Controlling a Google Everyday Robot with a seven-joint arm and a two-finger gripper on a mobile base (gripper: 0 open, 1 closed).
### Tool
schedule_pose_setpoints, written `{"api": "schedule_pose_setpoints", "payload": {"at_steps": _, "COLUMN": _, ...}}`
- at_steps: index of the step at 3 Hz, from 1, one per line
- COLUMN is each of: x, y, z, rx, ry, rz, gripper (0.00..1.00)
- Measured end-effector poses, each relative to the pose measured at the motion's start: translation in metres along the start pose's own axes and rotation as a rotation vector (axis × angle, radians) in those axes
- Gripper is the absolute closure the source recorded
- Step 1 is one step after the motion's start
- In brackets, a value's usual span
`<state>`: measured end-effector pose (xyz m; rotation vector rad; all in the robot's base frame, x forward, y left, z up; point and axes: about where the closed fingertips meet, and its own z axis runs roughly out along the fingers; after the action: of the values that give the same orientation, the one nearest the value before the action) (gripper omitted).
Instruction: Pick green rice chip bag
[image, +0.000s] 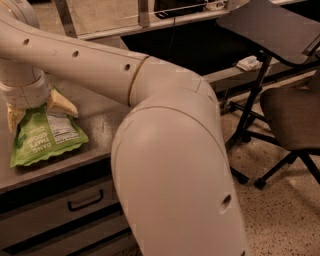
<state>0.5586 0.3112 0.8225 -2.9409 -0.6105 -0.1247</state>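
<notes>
A grey worktop (100, 117) with drawers (55, 210) below runs along the left, above a speckled floor (285, 215). The robot's pale arm (170, 165) fills the middle of the view and reaches left over the worktop. At right stand a dark office chair (295, 112) and a tilted black stand top (275, 27). The green rice chip bag (42, 140) lies flat near the worktop's front edge, label side up. The hand (39, 111) sits at the bag's upper end, its cream fingers (62, 102) spread apart, one on either side of the bag's top.
</notes>
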Motion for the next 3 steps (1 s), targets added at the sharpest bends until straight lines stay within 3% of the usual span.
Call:
{"api": "schedule_pose_setpoints", "payload": {"at_steps": 1, "x": 0.001, "y": -0.001, "z": -0.006, "rx": 0.0, "ry": 0.0, "rz": 0.0, "gripper": 0.84}}
{"api": "schedule_pose_setpoints", "payload": {"at_steps": 2, "x": 0.001, "y": -0.001, "z": -0.01, "rx": 0.0, "ry": 0.0, "rz": 0.0, "gripper": 1.0}}
{"api": "schedule_pose_setpoints", "payload": {"at_steps": 3, "x": -0.007, "y": 0.004, "z": -0.033, "rx": 0.079, "ry": 0.034, "rz": -0.027, "gripper": 1.0}}
